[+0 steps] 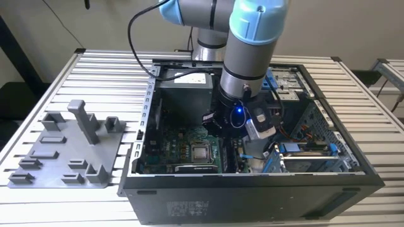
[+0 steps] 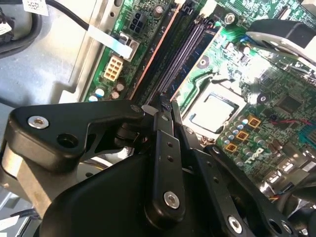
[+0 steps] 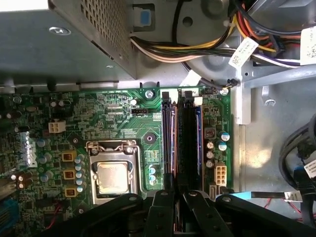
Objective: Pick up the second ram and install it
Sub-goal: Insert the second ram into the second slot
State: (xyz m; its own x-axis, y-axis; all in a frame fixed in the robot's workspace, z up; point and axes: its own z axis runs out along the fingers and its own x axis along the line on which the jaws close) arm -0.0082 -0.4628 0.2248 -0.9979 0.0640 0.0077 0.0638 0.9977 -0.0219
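My gripper (image 2: pixel 159 104) is low inside the open computer case (image 1: pixel 145 118), its fingertips right over the memory slots beside the processor socket (image 3: pixel 114 177). The jaws stand closed on a slim dark stick seen edge-on, which I take for the second ram (image 3: pixel 183 143). It runs in line with the slots, and in the second wrist view the ram (image 2: pixel 183 58) stretches away from the fingertips. How deep it sits in its slot is hidden. A neighbouring slot (image 3: pixel 171 138) shows a brownish edge. In the exterior view the gripper (image 1: pixel 222 137) hangs over the motherboard (image 1: pixel 180 151).
A grey plastic tray (image 1: pixel 44 156) with upright posts lies on the slatted table at the exterior view's left. Within the case, the power supply box (image 3: pixel 59 44) and bundled cables (image 3: pixel 197 47) sit near the slots. Blue drive-bay parts (image 1: pixel 309 151) crowd the exterior view's right.
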